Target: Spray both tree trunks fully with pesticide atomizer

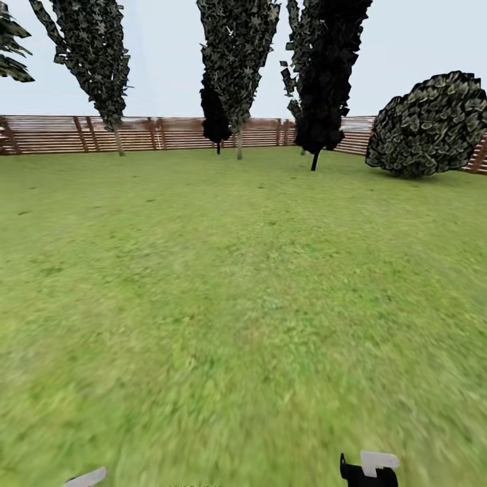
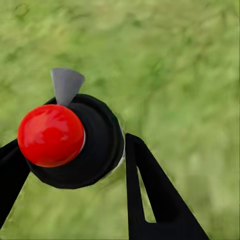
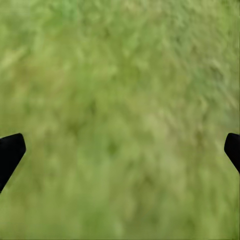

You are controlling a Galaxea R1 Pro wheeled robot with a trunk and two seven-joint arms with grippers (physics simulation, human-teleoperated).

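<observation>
Left wrist view: atomizer (image 2: 75, 140) between left hand's (image 2: 70, 195) fingers.

Open grass (image 1: 243, 304) lay ahead, with trees and a bush standing on it in front of the wooden fence (image 1: 169, 132). Dark conifers (image 1: 237, 61) lined that far edge, and a round bush (image 1: 429, 125) blocked the far right corner.

Four narrow dark conifers (image 1: 237, 61) are seen from eleven to one o'clock. A round dark-green leafy bush (image 1: 429, 125) is seen at two o'clock under a pale grey sky (image 1: 412, 40).
</observation>
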